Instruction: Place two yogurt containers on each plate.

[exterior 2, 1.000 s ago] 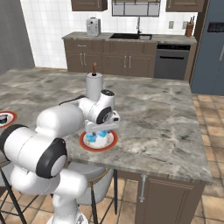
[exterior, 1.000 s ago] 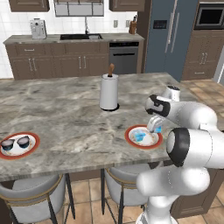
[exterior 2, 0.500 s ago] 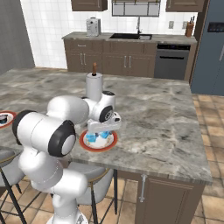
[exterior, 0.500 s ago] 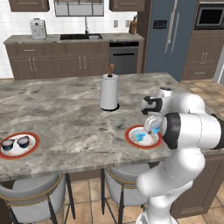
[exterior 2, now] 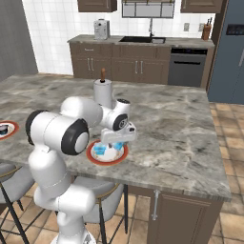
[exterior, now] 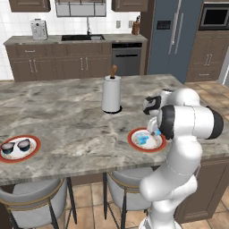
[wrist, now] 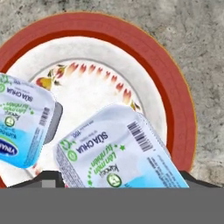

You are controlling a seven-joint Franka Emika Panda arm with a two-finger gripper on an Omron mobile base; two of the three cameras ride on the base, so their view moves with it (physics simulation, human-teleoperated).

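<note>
In the hand view a red-rimmed plate point(wrist: 175, 100) holds two light blue yogurt containers, one at the left point(wrist: 24, 127) and one at the bottom centre point(wrist: 116, 148). My gripper point(wrist: 118, 178) hangs just above that second cup, open, with a dark fingertip point(wrist: 49, 177) showing at each side of it. From the base, the gripper point(exterior: 154, 129) point(exterior 2: 116, 141) hovers over this plate point(exterior: 134, 139) point(exterior 2: 95, 159) near the counter's front edge. The other plate point(exterior: 35, 144) sits far left with two dark navy containers point(exterior: 23, 144) on it.
A tall white paper-towel roll point(exterior: 111, 94) point(exterior 2: 103, 93) stands on the marble island behind the near plate. Two stools point(exterior: 31, 201) sit under the island's front edge. Cabinets, a sink and a fridge line the back wall.
The arm's elbow has swung upward while the hand stays over the plate with the light blue cups. The cups and plates have not moved.
</note>
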